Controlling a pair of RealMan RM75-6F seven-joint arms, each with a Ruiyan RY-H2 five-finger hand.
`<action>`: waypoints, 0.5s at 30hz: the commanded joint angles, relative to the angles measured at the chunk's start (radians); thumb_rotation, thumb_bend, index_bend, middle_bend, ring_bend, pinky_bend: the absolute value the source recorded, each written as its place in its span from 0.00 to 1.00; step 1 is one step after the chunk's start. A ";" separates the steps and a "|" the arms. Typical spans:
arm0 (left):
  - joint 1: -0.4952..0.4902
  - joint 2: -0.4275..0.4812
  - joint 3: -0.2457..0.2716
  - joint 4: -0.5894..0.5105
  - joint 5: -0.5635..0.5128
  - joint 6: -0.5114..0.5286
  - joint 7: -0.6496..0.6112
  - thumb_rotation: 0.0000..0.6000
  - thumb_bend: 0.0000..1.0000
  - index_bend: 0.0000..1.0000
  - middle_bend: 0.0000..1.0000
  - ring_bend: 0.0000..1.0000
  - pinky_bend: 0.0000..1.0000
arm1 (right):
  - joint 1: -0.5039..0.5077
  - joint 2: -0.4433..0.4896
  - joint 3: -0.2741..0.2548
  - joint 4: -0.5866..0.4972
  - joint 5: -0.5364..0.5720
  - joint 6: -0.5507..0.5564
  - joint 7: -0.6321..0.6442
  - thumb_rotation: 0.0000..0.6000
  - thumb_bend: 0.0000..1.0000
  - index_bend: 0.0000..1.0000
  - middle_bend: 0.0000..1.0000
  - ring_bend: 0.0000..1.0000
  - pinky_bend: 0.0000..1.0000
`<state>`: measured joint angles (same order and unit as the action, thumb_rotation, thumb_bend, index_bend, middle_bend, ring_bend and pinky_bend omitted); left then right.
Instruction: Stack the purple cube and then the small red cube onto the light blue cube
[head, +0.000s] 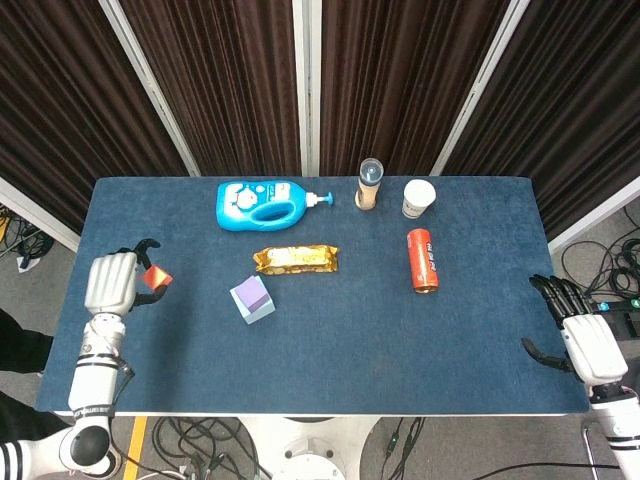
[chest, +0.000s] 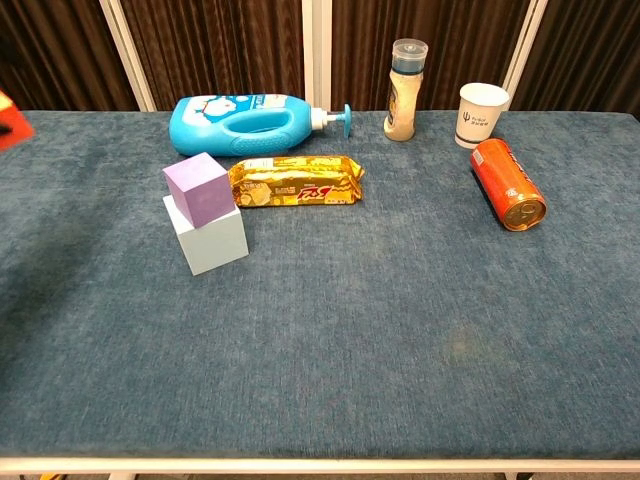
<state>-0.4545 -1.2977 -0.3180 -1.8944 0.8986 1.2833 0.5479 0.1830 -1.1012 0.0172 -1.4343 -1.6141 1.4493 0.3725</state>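
Observation:
The purple cube (head: 250, 294) (chest: 198, 188) sits on top of the light blue cube (head: 262, 311) (chest: 209, 239) left of the table's middle. My left hand (head: 112, 284) is raised over the table's left side and holds the small red cube (head: 155, 277) in its fingertips. In the chest view only a sliver of the red cube (chest: 10, 120) shows at the left edge, and the hand itself is out of frame. My right hand (head: 578, 334) hovers past the table's right edge, fingers spread, holding nothing.
On the blue table (head: 330, 330) lie a blue detergent bottle (head: 262, 204), a gold snack packet (head: 295, 259) right behind the cubes and an orange can (head: 423, 260) on its side. A slim bottle (head: 370, 184) and a paper cup (head: 419, 198) stand at the back.

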 joint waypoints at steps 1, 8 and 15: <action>-0.047 0.046 -0.024 -0.086 -0.046 -0.047 0.038 1.00 0.31 0.35 0.66 0.44 0.49 | 0.002 0.003 -0.002 -0.004 0.000 -0.008 0.001 1.00 0.20 0.02 0.07 0.00 0.00; -0.139 0.007 0.016 -0.160 -0.091 -0.080 0.138 1.00 0.31 0.36 0.66 0.45 0.49 | -0.017 0.000 -0.005 -0.002 -0.009 0.027 -0.059 1.00 0.20 0.02 0.06 0.00 0.00; -0.240 -0.060 0.001 -0.149 -0.192 -0.095 0.184 1.00 0.31 0.36 0.66 0.45 0.49 | -0.049 -0.034 0.028 0.001 0.019 0.098 -0.168 1.00 0.20 0.02 0.06 0.00 0.00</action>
<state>-0.6689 -1.3378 -0.3114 -2.0483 0.7339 1.1958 0.7199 0.1443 -1.1267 0.0355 -1.4321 -1.6038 1.5407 0.2030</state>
